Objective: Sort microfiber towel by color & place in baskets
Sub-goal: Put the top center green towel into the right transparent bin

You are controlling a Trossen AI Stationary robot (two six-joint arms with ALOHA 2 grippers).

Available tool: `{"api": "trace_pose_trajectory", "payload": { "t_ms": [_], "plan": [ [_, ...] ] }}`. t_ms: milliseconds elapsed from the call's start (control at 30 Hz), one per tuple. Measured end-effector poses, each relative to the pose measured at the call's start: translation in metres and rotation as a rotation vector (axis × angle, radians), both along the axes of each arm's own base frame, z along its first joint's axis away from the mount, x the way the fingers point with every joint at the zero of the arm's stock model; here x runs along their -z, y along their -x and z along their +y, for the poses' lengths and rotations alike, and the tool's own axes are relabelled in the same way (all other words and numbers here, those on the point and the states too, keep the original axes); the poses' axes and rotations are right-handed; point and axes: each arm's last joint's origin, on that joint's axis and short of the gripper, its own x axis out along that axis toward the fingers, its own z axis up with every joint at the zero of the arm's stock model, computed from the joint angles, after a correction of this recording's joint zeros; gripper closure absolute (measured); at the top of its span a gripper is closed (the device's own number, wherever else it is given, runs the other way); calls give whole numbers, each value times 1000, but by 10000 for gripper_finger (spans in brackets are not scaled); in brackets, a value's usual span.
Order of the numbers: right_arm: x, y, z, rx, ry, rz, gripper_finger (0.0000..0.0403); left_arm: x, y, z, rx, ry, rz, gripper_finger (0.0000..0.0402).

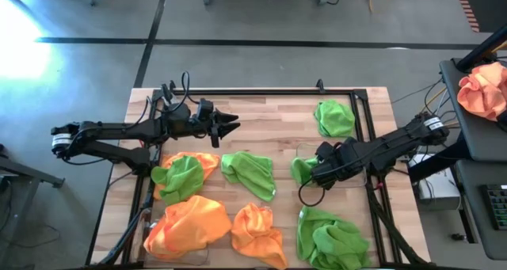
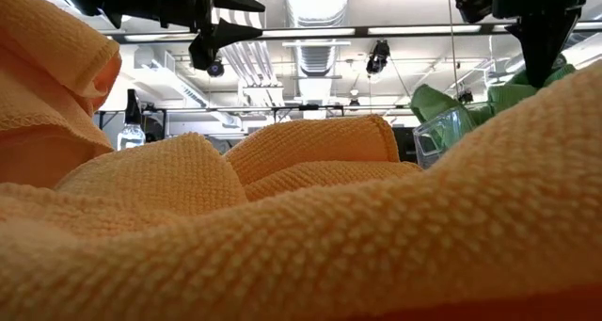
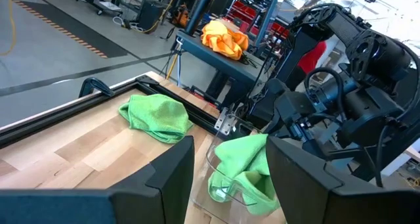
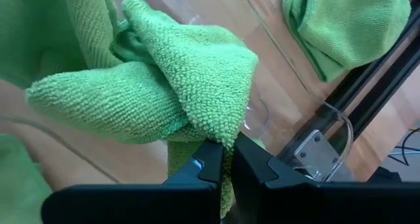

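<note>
Pinching a green towel (image 4: 177, 86), the right gripper (image 4: 226, 159) hangs over the basket's rim (image 4: 328, 115).

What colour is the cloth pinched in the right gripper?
Lime green towel; the right gripper pinches it, clearest in the right wrist view.

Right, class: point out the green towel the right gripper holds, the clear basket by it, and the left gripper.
Green towel (image 4: 177, 99): right wrist view, bunched middle.
Clear basket (image 4: 328, 142): right wrist view, rounded rim.
Left gripper (image 1: 230, 124): high view, between open fingertips.
</note>
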Motion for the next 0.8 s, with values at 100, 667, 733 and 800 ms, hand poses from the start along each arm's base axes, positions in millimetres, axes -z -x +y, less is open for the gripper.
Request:
{"api": "trace_pose_trajectory", "payload": {
  "t_ms": [100,667,733,800],
  "plan": [
    [0,0,0,1,2,-5,390,0,0,0,1,0,0,228],
    [5,-4,-3,110,-27,-53,365,0,0,0,3,1,0,228],
    [8,-5,-4,126,-35,-48,343,0,0,0,2,1,0,228],
    [11,-4,-6,138,-30,-40,321,0,0,0,2,1,0,228]
  ]
}}
